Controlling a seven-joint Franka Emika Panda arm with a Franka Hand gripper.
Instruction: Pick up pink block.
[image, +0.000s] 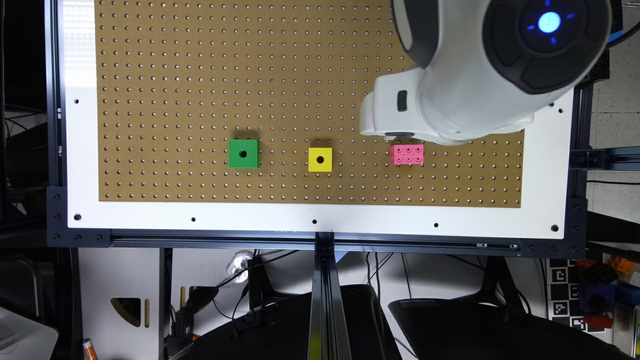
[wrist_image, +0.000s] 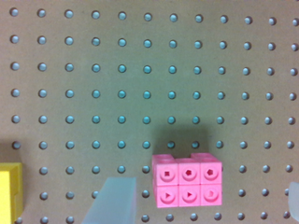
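Robot arm (image: 500, 65): large white/grey housing w/ blue lit ring, nearest the exterior cam, over upper part of bench toward exterior view's right.

Jaws (wrist_image: 201, 200): wrist view shows two pale translucent fingers (wrist_image: 114, 200), one at the frame's lower middle, other just a sliver at the frame's edge. Wide apart, nothing clamped. Not touching any block.

Pink block (image: 407, 154): bright pink brick, 2x3 studs, flat on pegboard, studs up. In exterior view it sits just clear of the white wrist part, at exterior view's right end of the block row. In wrist view pink block (wrist_image: 187, 181) lies between the two fingers, closer to the larger one, a small gap of board visible on that side; wider gap to the other. Dark shadow on board just beside it.

Yellow cube (image: 320, 159): centre hole, on pegboard, middle of row, apart from pink block. Corner of it in wrist view (wrist_image: 10, 191), beyond the larger finger, away from pink block.

Green cube (image: 243, 153): centre hole, exterior view's left end of row, apart from yellow cube.

Pegboard (image: 250, 75): brown, regular hole grid, carries all 3 blocks.

Bench (image: 320, 220): white top w/ dark frame rail; pegboard lies on it.

Under the bench: cables, dark gear, not clear enough to itemise.
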